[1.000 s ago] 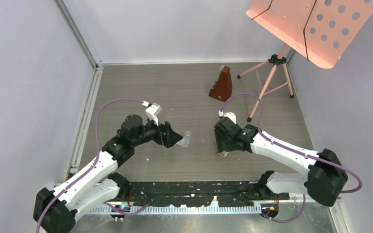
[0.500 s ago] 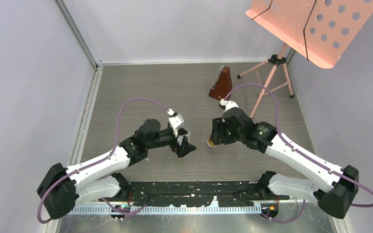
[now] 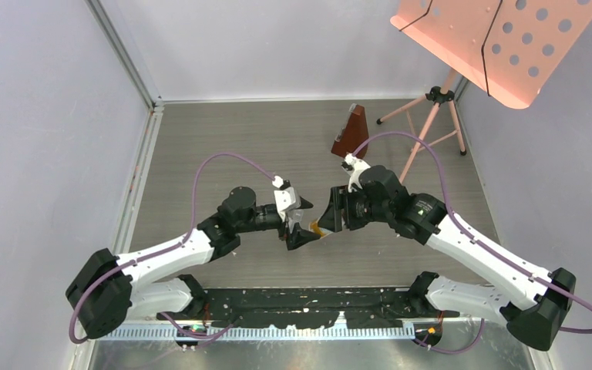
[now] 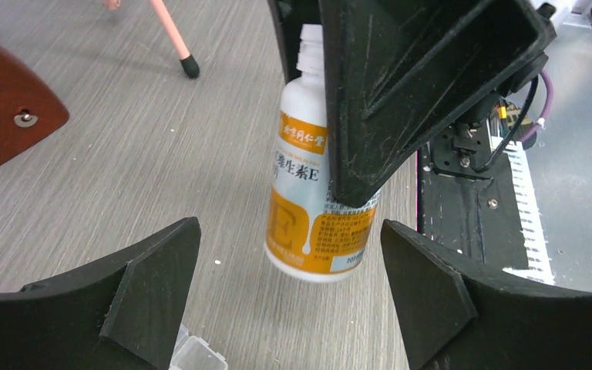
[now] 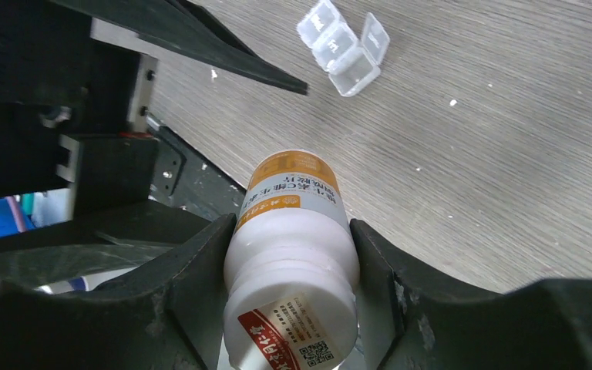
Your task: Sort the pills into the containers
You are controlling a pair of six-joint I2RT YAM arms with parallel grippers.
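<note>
While your right gripper (image 5: 291, 231) is closed partway on the cap end of the white pill bottle (image 5: 293, 185), tilted over the table (image 5: 509, 116), your left gripper (image 4: 289, 231) stands wide open facing it, holding nothing. The clear container (image 5: 343, 42) lies on the table nearby, one lid flipped open; contents cannot be told.

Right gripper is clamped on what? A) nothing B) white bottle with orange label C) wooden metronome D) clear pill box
B: the right gripper squeezes the white bottle between its fingers; the clear pill box lies apart on the table.
</note>
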